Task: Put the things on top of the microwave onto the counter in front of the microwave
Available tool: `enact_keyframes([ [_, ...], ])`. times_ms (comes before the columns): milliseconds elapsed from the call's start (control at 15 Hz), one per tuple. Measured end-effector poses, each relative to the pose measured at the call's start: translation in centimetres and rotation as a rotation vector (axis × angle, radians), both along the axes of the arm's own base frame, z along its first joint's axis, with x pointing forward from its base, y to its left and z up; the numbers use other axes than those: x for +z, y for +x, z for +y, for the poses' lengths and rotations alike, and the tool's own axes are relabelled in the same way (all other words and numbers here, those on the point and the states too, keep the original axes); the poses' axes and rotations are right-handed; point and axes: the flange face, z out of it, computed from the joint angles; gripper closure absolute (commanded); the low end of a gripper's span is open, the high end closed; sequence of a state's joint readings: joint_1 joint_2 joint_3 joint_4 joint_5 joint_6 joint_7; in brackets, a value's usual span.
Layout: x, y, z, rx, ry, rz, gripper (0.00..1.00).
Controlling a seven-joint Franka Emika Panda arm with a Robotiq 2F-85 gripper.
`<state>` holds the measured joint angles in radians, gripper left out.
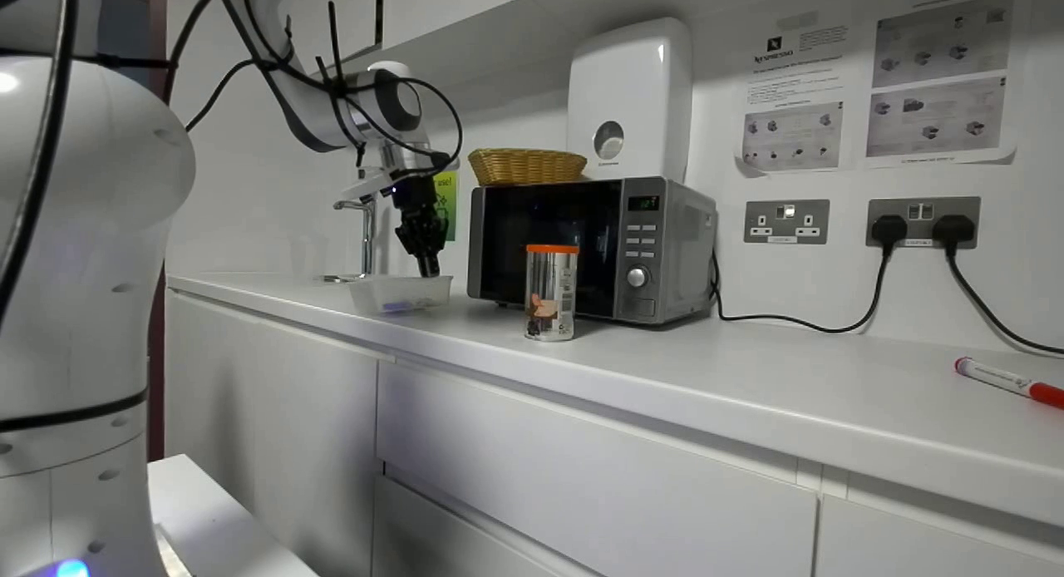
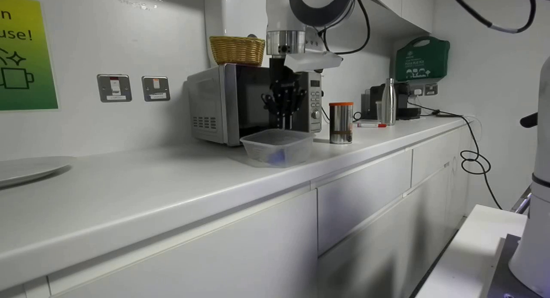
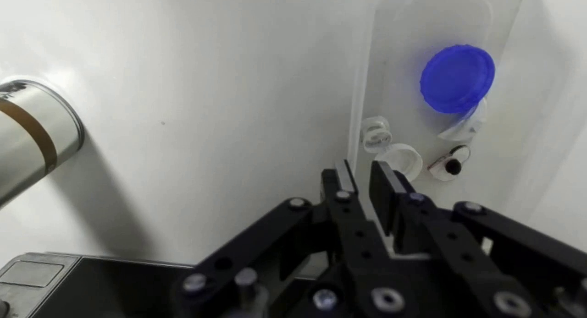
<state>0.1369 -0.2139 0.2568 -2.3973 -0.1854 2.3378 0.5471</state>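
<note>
On top of the microwave (image 1: 686,253) rests a tan wicker basket (image 1: 528,167), seen in both exterior views. A silver canister with an orange lid (image 2: 341,128) stands upright on the white counter (image 1: 748,377) before the microwave door. A clear plastic tub (image 2: 258,154) sits on the counter towards the microwave's other end. In the wrist view it holds a blue lid (image 3: 457,79) and several small pieces. My gripper (image 3: 365,175) points down at the tub. Its fingers stand slightly apart, with the tub's rim running through the gap between them; whether they touch it is unclear.
A white dispenser (image 1: 629,103) hangs behind the microwave, below wall cupboards. A tap (image 1: 366,236) rises beyond the tub. A plate (image 2: 34,167), a steel bottle (image 2: 389,102) and a red marker (image 1: 1010,383) lie or stand elsewhere on the counter.
</note>
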Motion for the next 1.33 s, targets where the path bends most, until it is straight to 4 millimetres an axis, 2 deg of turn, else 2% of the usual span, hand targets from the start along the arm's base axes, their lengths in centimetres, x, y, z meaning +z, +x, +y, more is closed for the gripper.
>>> enact_keyframes([
  [400,-0.6,0.1,0.1,0.004,-0.002,0.012,0.03],
  [467,-0.5,0.1,0.1,0.004,-0.004,0.012,0.0],
  [600,0.3,0.5,-0.1,0.007,-0.026,0.002,0.0],
  [733,2.7,1.5,-0.7,-0.002,-0.065,-0.035,0.0],
  [1133,14.4,4.1,-3.0,-0.12,-0.107,-0.147,0.0],
  [1333,19.2,4.8,-3.6,-0.162,-0.103,-0.189,0.0],
])
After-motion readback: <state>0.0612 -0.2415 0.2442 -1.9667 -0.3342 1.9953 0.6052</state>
